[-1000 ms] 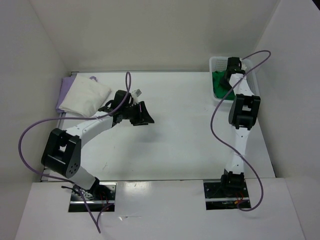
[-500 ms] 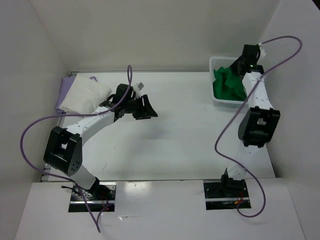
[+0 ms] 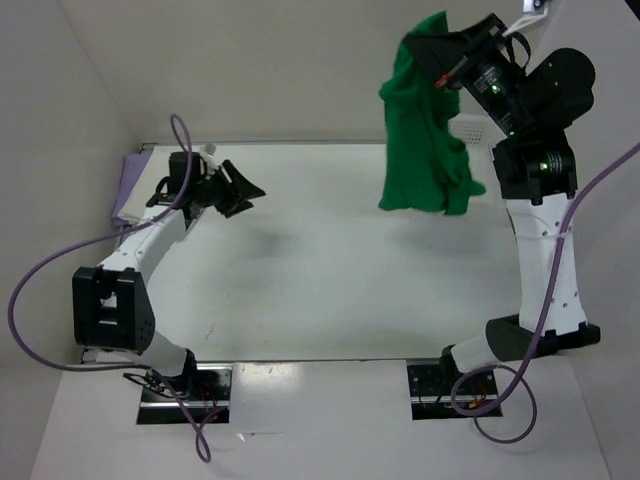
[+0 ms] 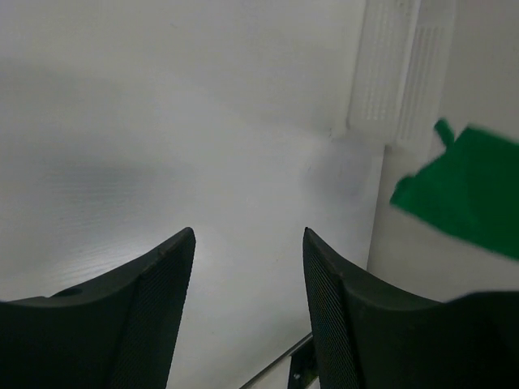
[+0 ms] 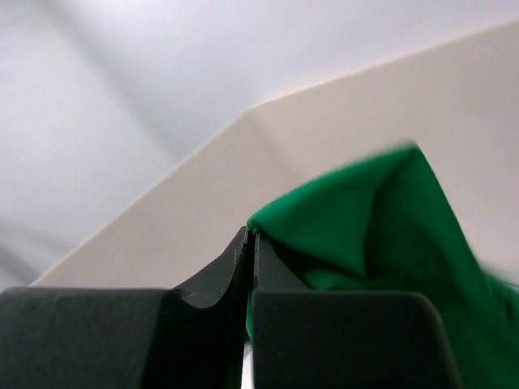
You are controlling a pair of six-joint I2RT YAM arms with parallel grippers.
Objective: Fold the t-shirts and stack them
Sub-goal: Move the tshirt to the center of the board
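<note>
Table (image 3: 320, 270): the bare middle looked like your best spot for laying out. The green shirt (image 3: 420, 130) hung bunched in the air over the far right side, high up, its hem touching nothing. The white basket (image 4: 401, 73) sat in the far right corner, seen from the left wrist. The lavender shirt (image 3: 127, 185) lay at the far left edge, beside the left arm; the off-white one couldn't be made out there.

Your right gripper (image 5: 251, 235) was clenched on a thin fold at the top of the green shirt. Your left gripper (image 4: 247, 267) was spread apart with nothing in it, low over the left side and facing the shirt.

Step, as I read it: bring the shirt to mid-table and spread it. To do that well you needed to:
- lower it hem first
- drag it so it landed flat
- have the free gripper take a second top corner before letting go

The pinch looked small, so a fast swing could have slipped it.
</note>
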